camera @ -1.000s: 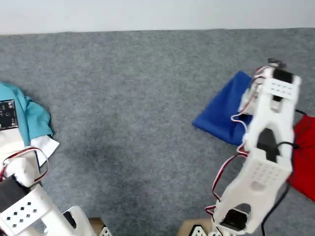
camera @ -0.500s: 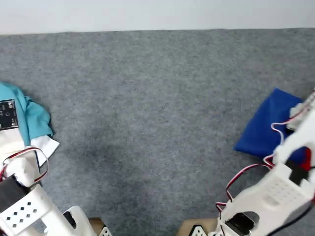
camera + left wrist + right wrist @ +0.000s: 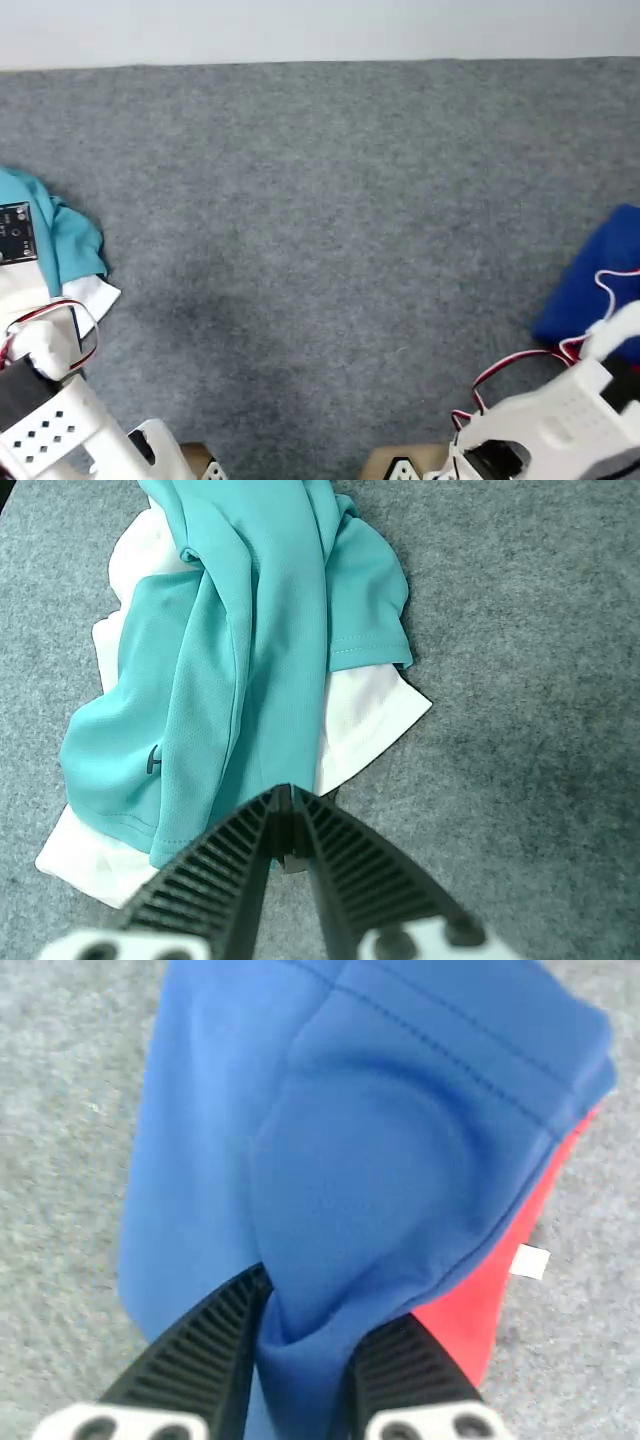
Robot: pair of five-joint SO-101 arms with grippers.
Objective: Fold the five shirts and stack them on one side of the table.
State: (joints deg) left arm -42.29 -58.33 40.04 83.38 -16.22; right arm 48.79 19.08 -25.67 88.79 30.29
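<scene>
A folded blue shirt (image 3: 380, 1130) lies over a red shirt (image 3: 490, 1300), and my right gripper (image 3: 315, 1310) is shut on a bunched fold of the blue one. In the high view the blue shirt (image 3: 600, 285) sits at the table's right edge, partly behind the right arm (image 3: 560, 420). A crumpled teal shirt (image 3: 240, 650) lies on a white shirt (image 3: 370, 715) at the left edge, also seen from above as the teal shirt (image 3: 65, 235) and the white shirt (image 3: 88, 296). My left gripper (image 3: 290, 798) hangs shut just above the teal cloth's near edge.
Grey felt (image 3: 320, 220) covers the table, bare across its wide middle. A pale wall strip (image 3: 320, 30) runs along the far edge. The left arm's base (image 3: 60, 425) fills the near left corner. A small white tag (image 3: 528, 1260) shows on the red shirt.
The right arm has swung right, dragging the blue shirt from right of centre to the table's right edge. The red shirt is now mostly hidden in the high view. The left arm stayed still.
</scene>
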